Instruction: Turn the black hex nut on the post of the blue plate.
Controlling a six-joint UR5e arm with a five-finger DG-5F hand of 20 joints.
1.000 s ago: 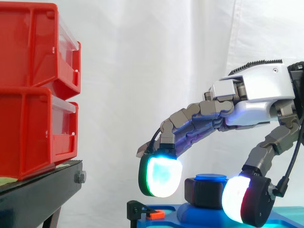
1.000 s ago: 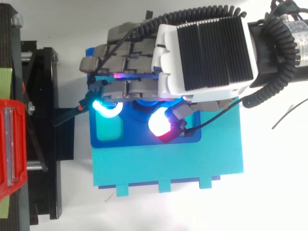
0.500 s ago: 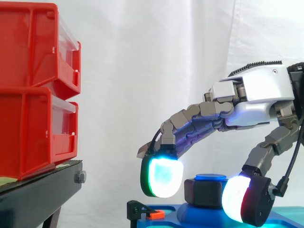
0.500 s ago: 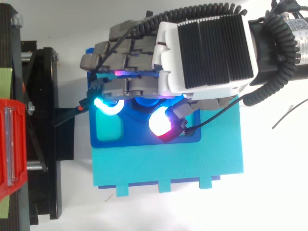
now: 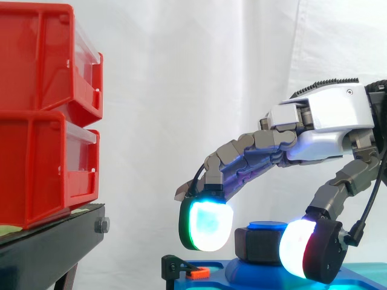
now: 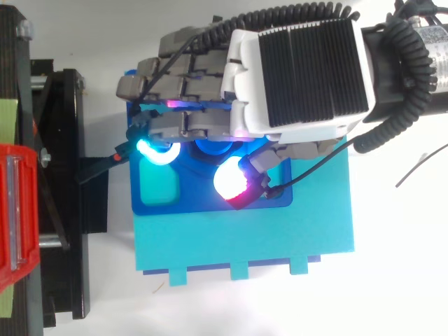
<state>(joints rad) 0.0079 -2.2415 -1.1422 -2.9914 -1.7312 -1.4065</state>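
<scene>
The black hex nut (image 5: 260, 244) sits on the blue-capped post (image 5: 268, 225) that rises from the blue plate (image 6: 203, 199). The robot hand (image 5: 326, 115) arches over that plate from its right and comes low around the nut; whether it actually grips the nut or merely stands close to it, I cannot tell. The plate lies on a teal board (image 6: 245, 238), with the red bins (image 5: 42, 109) on their black stand (image 5: 54, 241) off to the plate's left in the side view.

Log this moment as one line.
hand: arched over black hex nut | nut: on post of blue plate | grip: unclear
</scene>
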